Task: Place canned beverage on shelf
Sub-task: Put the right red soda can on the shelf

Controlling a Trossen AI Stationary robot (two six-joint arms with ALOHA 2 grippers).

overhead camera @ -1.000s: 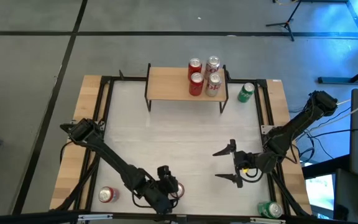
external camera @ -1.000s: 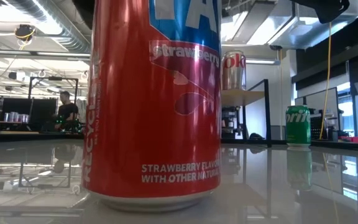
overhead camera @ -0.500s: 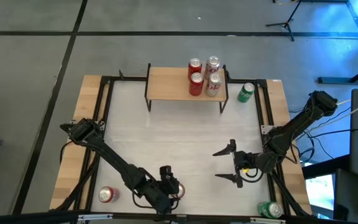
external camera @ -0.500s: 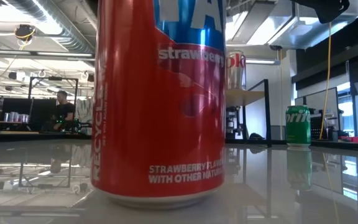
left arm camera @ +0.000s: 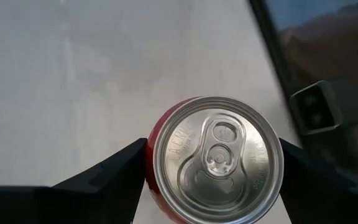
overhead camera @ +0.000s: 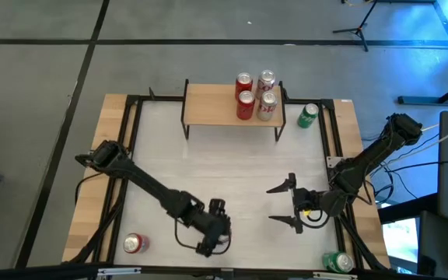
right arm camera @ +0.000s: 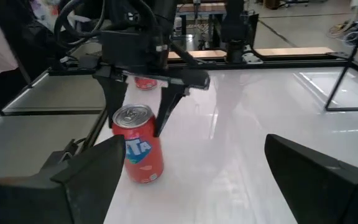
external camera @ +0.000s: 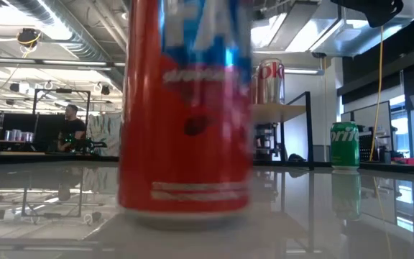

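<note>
The red aluminium strawberry soda can [left arm camera: 213, 160] stands upright near the table's front edge, its long axis vertical, directly between the two dark fingers [left arm camera: 107, 177] of the left gripper [overhead camera: 213, 227], which reaches down over it with one finger at each flank; they seem to pinch the can, though contact is not clear. The low light-wood shelf on thin black legs [overhead camera: 212, 104] lies well apart at the far edge, already carrying four cans. The right gripper [overhead camera: 287, 204] waits to the right, fingers spread wide and empty, farther from the can.
</note>
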